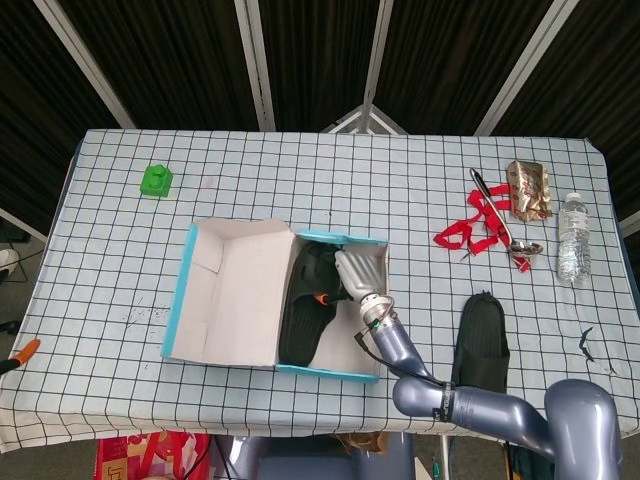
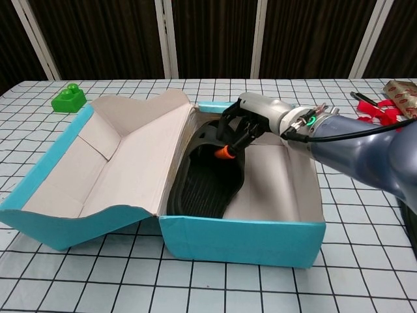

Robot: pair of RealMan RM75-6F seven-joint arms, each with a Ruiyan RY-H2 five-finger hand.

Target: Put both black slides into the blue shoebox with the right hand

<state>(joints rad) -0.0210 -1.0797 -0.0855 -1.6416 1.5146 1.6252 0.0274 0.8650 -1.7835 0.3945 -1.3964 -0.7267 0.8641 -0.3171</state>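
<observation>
Nearest me in the chest view is the teal front wall of the blue shoebox [image 2: 241,241], lid flap folded open to the left. Inside lies the first black slide [image 2: 208,173], sole ribs up, heel toward me. My right hand [image 2: 251,120] is over its far end, fingers [image 2: 229,134] curled around the strap; I read that as gripping the slide, though I cannot tell how firmly. So I judge I'm at the placing step for slide one: it looks seated on the box floor, and the next move calls for spreading the fingers and lifting clear of the box wall.

The head view gives what the chest view cannot: the second black slide [image 1: 481,345] on the tabletop [image 1: 120,280], well to the right of the box beside my forearm. That is the next pick. Farther back are a red ribbon [image 1: 468,228], a spoon [image 1: 497,212], a snack packet [image 1: 528,190], a water bottle [image 1: 571,238] and a green block [image 1: 156,180]. My left hand shows only at the head view's left edge.
</observation>
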